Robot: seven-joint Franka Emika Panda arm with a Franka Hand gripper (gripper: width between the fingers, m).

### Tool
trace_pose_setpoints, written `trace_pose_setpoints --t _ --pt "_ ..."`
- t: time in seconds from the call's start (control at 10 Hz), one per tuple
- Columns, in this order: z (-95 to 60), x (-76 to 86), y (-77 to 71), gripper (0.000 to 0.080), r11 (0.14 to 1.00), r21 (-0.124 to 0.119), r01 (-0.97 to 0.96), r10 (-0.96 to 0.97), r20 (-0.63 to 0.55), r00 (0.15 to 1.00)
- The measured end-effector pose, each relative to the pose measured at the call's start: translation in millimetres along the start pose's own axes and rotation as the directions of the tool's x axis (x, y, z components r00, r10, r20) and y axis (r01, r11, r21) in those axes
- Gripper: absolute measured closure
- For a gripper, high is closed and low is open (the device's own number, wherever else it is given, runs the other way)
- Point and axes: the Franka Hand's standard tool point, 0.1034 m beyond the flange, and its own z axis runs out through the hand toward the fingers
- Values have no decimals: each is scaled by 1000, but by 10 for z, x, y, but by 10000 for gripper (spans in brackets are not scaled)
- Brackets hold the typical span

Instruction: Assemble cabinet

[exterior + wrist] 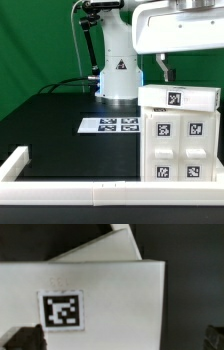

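The cabinet (181, 140) is a white box of flat panels with black-and-white tags, standing at the exterior view's right near the front. A flat white panel (180, 97) with tags lies across its top. My gripper (164, 70) hangs just above the cabinet's right part. In the wrist view the tagged white panel (110, 291) fills the lower left of the frame under my gripper (120, 339). The dark fingertips (24, 338) stand wide apart, one over it and one past its edge, and hold nothing. The gripper is open.
The marker board (110, 125) lies flat on the black table left of the cabinet. A white rail frame (60, 186) edges the table's front and left. The robot's white base (118, 75) stands behind, with a black cable and a green backdrop.
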Motion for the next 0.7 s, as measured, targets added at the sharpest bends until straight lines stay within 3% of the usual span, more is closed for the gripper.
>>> trace_pose_setpoints --t 0.3,0.7 --pt "24 -13 79 2 939 -1 344 -344 17 939" --pt "29 -9 100 2 820 -5 572 -572 21 820"
